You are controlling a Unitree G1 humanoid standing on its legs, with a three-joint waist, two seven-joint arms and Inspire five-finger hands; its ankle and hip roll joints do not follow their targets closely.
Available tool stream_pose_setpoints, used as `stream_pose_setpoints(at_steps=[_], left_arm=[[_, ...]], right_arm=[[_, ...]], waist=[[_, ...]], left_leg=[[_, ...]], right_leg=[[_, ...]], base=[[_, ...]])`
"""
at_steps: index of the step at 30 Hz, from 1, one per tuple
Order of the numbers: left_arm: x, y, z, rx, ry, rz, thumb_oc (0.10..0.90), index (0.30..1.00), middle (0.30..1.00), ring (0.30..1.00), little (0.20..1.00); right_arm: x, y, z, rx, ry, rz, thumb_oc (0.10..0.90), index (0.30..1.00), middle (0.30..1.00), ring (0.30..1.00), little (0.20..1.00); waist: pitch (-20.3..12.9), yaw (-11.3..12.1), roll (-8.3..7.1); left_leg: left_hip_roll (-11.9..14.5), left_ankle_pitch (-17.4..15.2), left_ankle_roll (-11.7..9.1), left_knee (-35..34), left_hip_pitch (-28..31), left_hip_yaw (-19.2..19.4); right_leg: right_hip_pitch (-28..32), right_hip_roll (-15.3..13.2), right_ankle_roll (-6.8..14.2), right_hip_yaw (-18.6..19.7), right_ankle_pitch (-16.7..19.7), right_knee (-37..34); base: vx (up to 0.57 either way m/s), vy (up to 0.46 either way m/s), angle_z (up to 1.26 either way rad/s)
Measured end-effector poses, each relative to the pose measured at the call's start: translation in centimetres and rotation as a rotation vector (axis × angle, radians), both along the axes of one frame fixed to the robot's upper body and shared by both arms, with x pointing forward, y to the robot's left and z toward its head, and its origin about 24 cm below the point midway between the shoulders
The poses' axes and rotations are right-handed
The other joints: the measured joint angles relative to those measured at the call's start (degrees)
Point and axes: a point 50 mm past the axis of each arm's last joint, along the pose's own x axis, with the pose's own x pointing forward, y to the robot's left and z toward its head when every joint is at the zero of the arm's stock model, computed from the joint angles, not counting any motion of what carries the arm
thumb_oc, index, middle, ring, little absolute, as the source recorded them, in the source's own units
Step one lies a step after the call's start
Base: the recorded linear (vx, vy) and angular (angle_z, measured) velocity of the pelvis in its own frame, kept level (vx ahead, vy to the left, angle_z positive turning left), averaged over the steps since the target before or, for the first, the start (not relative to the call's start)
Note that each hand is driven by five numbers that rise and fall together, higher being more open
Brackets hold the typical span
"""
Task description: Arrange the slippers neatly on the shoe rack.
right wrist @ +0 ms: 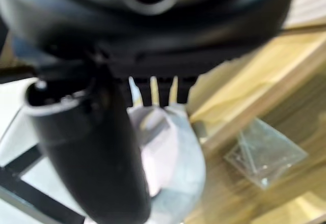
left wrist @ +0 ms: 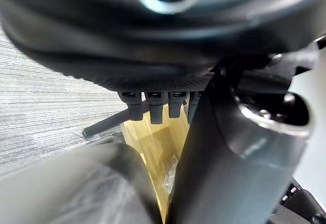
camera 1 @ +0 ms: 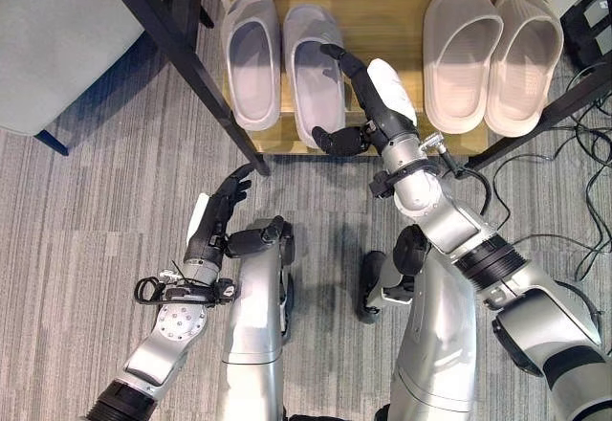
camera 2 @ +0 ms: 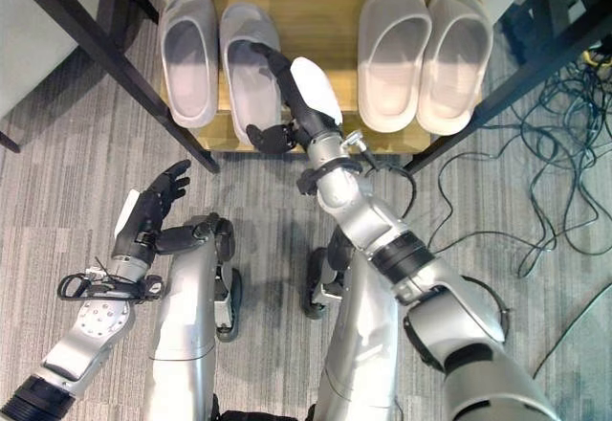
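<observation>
Judging progress: four slippers lie on the rack [camera 1: 382,19], so the task looks nearly finished.
Left pair: the outer grey slipper [camera 1: 252,57] and the inner grey slipper [camera 1: 316,72] lie side by side on the wooden shelf, toes pointing away from the robot, close together.
Right pair: two pale slippers, one [camera 1: 461,53] beside the other [camera 1: 524,57], also lie side by side on the same shelf, touching or almost touching, well apart from the left pair.
Right hand: the right hand [camera 1: 368,105] reaches over the shelf edge; its straight fingers [camera 1: 342,57] rest on the inner grey slipper, the thumb is low near the slipper's heel. It is stretched, not curled round anything.
Left hand: the left hand [camera 1: 218,218] hangs above the carpet [camera 1: 86,249] before the rack, fingers relaxed and holding nothing.
Done: all slippers seen are on the shelf, in two pairs.
Left to do: probably only a small push to line up the inner grey slipper with its partner, since its heel seems slightly nearer to the shelf's front edge.
Extra: a small clear bag [right wrist: 265,158] lies on the wood in the right wrist view.
</observation>
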Motion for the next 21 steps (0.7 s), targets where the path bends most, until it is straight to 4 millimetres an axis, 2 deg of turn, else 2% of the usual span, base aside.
stream_pose_setpoints(at_steps=[8, 21], left_arm=[[0.0, -0.1, -0.1, -0.004, 0.000, -0.003, 0.800, 0.900, 0.900, 0.900, 0.900], [0.0, -0.1, -0.3, -0.005, 0.006, -0.007, 0.800, 0.900, 0.900, 0.900, 0.900]], right_arm=[[1.0, 0.4, 1.5, 0.011, -0.019, -0.042, 0.800, 0.900, 0.900, 0.900, 0.900], [1.8, 0.4, 1.2, 0.069, 0.043, -0.051, 0.800, 0.900, 0.900, 0.900, 0.900]], waist=[[0.01, 0.16, 0.08], [-0.02, 0.30, 0.42]], left_leg=[[-0.04, 0.00, 0.01, -0.02, 0.05, 0.04], [-0.04, 0.00, -0.01, -0.10, 0.34, 0.30]], right_leg=[[0.01, 0.00, 0.00, 0.05, 0.00, 0.04], [0.01, 0.00, -0.02, 0.28, -0.01, 0.22]], base=[[0.00, 0.000, 0.00], [0.00, 0.000, 0.00]])
